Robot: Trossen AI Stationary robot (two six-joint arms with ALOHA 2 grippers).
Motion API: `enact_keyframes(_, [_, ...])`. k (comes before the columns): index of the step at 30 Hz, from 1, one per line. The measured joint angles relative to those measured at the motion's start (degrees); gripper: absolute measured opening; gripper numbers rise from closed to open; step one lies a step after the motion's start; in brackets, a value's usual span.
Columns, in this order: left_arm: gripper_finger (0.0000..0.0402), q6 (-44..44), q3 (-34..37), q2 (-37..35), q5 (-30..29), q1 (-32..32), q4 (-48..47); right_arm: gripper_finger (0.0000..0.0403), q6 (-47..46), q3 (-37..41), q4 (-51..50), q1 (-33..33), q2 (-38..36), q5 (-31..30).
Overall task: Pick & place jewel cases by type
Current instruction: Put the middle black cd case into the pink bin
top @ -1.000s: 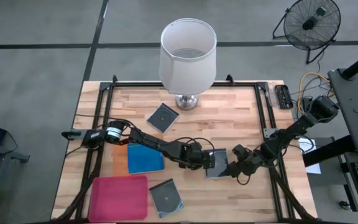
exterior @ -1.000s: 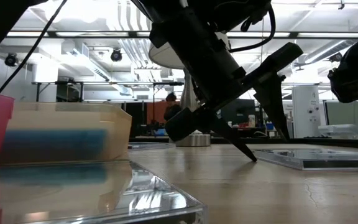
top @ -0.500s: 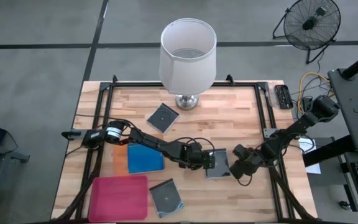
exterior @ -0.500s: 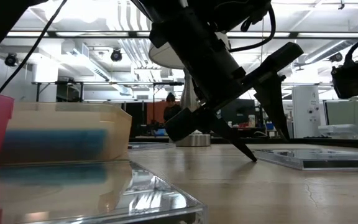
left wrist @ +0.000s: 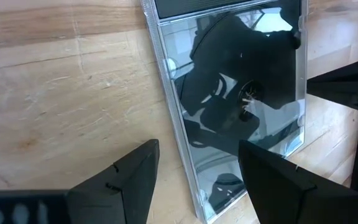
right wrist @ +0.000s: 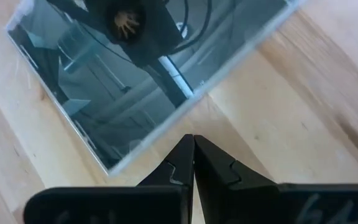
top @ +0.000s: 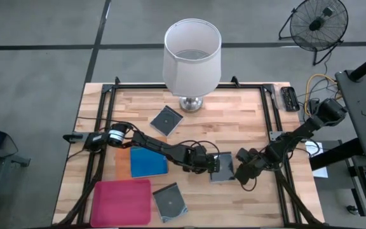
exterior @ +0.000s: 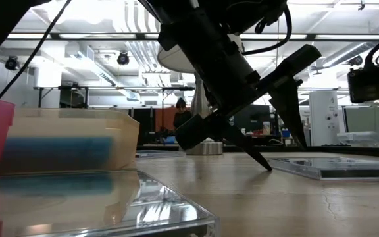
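1. Front edge of table (top: 259, 216), near row: magenta-pink tray (top: 122, 201) at the left corner; one dark transparent jewel case (top: 171, 201) flat just beside its right side, apart from both arms.
2. Next row back, left: solid blue tray (top: 148, 162) lying flat, orange tray edge (top: 122, 154) showing just behind it.
3. Same row, centre: contested dark transparent case (top: 222, 166) flat on the wood between the two arms. Not lifted.
4. Left gripper (left wrist: 197, 180): fingers spread wide, straddling one edge of that case, nothing clamped.
5. Right gripper (right wrist: 194, 163): fingers clenched together, tips just beside the opposite edge of the case, grasping nothing.
6. Step in hand, as judged: securing the centre case for pickup; right tips appear placed to brace or nudge the edge while the left prepares the grasp.
7. Next move calls for: closing the left fingers on the case edge, then a lift clear of the table. Thin, slick plastic; slip likely if the bite is shallow.
8. Far row: third dark transparent case (top: 167, 119) near the lamp (top: 192, 58), untouched.
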State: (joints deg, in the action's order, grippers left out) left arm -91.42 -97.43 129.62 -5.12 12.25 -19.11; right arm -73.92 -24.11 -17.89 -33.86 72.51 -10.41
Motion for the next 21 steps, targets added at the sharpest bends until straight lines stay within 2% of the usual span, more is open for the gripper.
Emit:
enact_keyframes(10, [0.0208, 0.14, 0.0, 0.0, -0.15, 0.0, 0.07, 0.0008, 1.99, 0.78, 2.5, 3.02, 0.42, -0.23])
enact_keyframes(21, [0.0208, 0.16, 0.13, -0.03, -0.51, 0.02, -1.22, 0.0008, 1.65, 0.1, 11.95, 3.16, 7.98, 1.17])
